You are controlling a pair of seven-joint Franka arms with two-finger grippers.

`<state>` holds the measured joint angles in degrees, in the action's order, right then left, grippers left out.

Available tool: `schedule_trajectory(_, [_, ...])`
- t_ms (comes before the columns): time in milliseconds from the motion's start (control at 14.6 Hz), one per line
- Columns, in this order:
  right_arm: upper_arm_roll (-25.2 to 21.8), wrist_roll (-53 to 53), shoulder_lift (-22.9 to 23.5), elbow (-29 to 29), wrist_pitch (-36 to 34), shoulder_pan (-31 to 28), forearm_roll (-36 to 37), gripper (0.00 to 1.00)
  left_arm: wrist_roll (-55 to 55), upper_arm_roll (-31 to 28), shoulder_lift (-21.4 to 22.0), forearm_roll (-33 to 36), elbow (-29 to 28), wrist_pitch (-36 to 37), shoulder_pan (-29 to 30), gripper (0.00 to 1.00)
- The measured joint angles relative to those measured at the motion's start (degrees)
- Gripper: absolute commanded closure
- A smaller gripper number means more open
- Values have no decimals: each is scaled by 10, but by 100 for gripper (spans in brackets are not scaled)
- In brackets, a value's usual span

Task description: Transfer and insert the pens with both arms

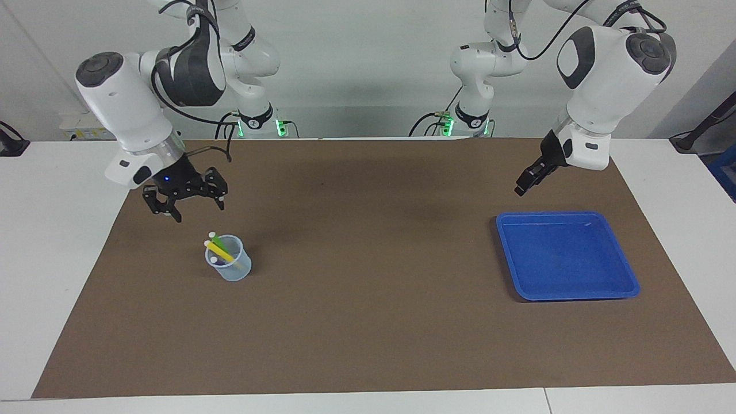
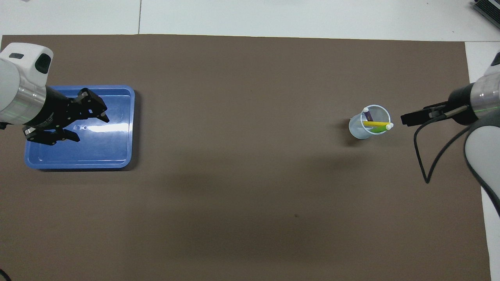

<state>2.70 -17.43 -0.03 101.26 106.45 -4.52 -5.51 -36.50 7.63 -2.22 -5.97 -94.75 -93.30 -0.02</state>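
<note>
A: Where are the pens sitting in your two views?

B: You are looking at all three inside the clear cup [image 1: 229, 264], which is standing on the brown mat [image 1: 368, 322] toward the right arm's end of the table. The yellow pen [image 1: 219, 250] is leaning across the cup's mouth, the green pen [image 1: 218, 241] is lying just under it, and the purple pen [image 2: 367, 114] is showing best from overhead, its whitish end resting at the rim. All three whitish ends are poking up above the rim.

A: And the right gripper?

B: You are seeing the right gripper [image 1: 190, 208] hanging in the air over bare mat, up and off to one side of the cup, apart from it. Its fingers are standing spread, and they are carrying nothing.

A: What is the left gripper doing?

B: You are seeing the left gripper [image 1: 521, 188] raised over the blue tray [image 1: 629, 282]. From overhead its fingers are appearing parted, with nothing between them. The tray is lying toward the left arm's end of the table, well apart from the cup.
</note>
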Motion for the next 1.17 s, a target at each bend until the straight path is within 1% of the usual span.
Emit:
schedule_trajectory(69, [0, 0, -10, 0, -12, -2, 2, 0, 14, 0, 6, 0, 0, 14, 0, 0])
schedule_trajectory(206, [0, 0, -25, 0, -32, -2, 9, 0, 78, 0, 18, 1, 0, 38, 2, 0])
schedule_trajectory(412, [1, 6, -34, 0, -50, -2, 23, 0, 147, 0, 32, 14, 0, 54, 11, 0])
schedule_trajectory(618, [5, 17, -34, 1, -51, -1, 24, 0, 168, 2, 37, 22, -2, 55, 12, 0])
schedule_trajectory(1167, [3, 22, -34, 1, -60, -3, 24, 0, 180, 4, 39, 23, -11, 52, 12, 0])
